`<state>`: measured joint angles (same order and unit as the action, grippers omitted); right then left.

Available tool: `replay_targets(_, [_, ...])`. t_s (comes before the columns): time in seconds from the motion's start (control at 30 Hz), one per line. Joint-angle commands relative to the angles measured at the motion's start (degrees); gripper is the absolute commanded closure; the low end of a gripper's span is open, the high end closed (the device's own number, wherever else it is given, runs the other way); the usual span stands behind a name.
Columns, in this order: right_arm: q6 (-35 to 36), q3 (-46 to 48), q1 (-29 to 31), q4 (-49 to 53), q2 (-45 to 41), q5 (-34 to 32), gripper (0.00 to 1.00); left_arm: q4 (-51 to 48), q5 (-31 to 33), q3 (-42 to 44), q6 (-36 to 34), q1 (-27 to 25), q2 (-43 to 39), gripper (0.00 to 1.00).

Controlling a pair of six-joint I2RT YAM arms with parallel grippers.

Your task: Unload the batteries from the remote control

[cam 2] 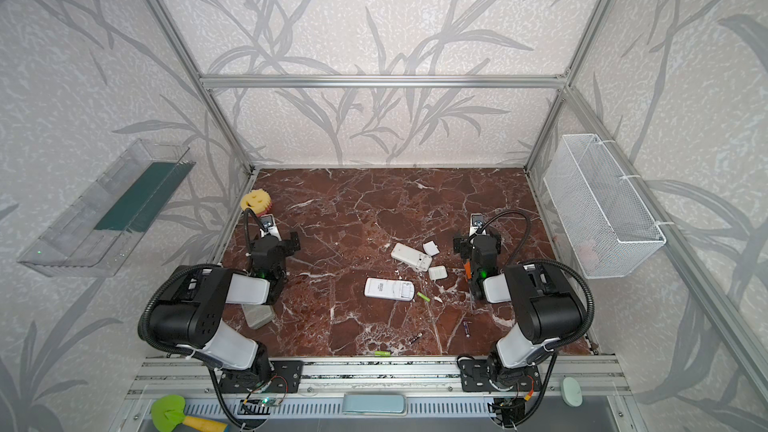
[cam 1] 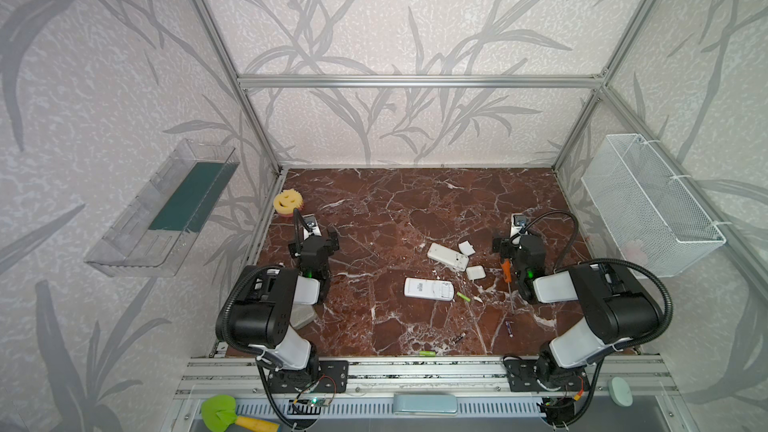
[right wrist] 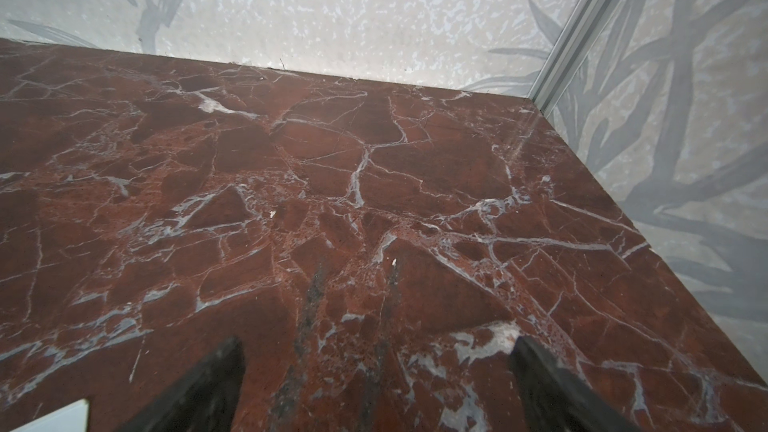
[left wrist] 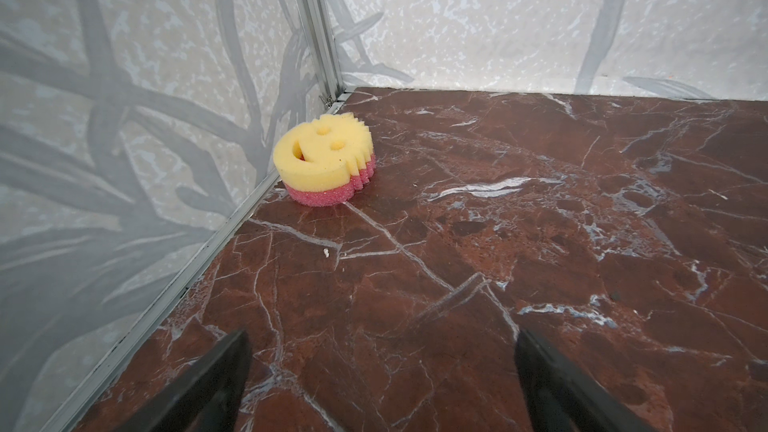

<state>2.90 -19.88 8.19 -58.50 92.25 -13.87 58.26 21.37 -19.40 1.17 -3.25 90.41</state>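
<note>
In both top views two white remote controls lie mid-table, one nearer [cam 1: 429,288] [cam 2: 389,288] and one farther [cam 1: 447,256], each beside a loose white cover [cam 1: 476,272]. The batteries lie loose on the marble: a green one [cam 1: 463,296] by the nearer remote, a green one [cam 1: 427,353] at the front edge, a dark one [cam 1: 459,337] and a purplish one [cam 1: 509,328]. My left gripper [cam 1: 312,243] [left wrist: 382,342] stands open at the left, empty. Just right of the remotes, my right gripper [cam 1: 517,241] [right wrist: 378,344] is open and empty.
An orange-handled screwdriver [cam 1: 506,270] lies by the right arm. A yellow-pink smiley sponge [cam 1: 287,202] [left wrist: 326,160] sits at the back left corner. A grey pad [cam 1: 301,317] lies under the left arm. A wire basket [cam 1: 648,205] hangs on the right wall, a clear tray [cam 1: 166,205] on the left.
</note>
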Motion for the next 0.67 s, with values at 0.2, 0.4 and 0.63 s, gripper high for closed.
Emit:
replay_targets(0.2, [0.2,-0.5,0.0,-0.6,-0.9,0.1,0.01,0.3,0.6,-0.9,0.5,0.3,0.4,0.0])
replay_targets(0.4, [0.2,-0.5,0.0,-0.6,-0.9,0.1,0.01,0.0,0.5,-1.1,0.4,0.3,0.4,0.0])
replay_targets(0.63, [0.2,-0.5,0.0,-0.6,-0.9,0.1,0.01,-0.5,0.0,-1.4,0.7,0.4,0.5,0.01])
